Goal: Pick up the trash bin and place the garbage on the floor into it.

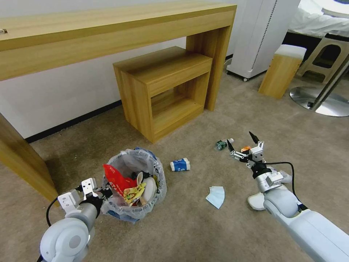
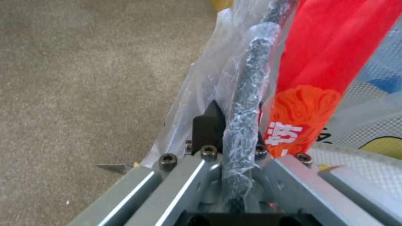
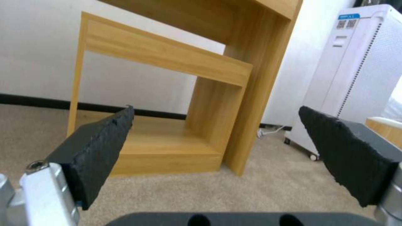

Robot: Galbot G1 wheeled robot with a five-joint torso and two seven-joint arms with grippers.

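The trash bin (image 1: 135,182), lined with a crinkled clear bag, sits low at my front left and holds a red wrapper (image 2: 326,78), a yellow wrapper and white pieces. My left gripper (image 1: 106,192) is shut on the bin's bag-covered rim (image 2: 247,94). My right gripper (image 1: 242,141) hangs open and empty above the beige floor (image 1: 189,225), its black pads (image 3: 96,150) wide apart. Garbage lies on the carpet: a small bottle (image 1: 220,145) and an orange can (image 1: 245,148) near the right fingertips, a blue-white cup (image 1: 180,165), a blue mask (image 1: 216,197), and a white slipper (image 1: 257,201) partly under the right arm.
A long wooden desk (image 1: 109,32) runs along the wall, with a small wooden side table (image 1: 163,91) beneath it. A white wheeled appliance (image 1: 261,36), a wooden stool (image 1: 281,71) and a round metal base (image 1: 321,102) stand at the far right. Open carpet lies between bin and mask.
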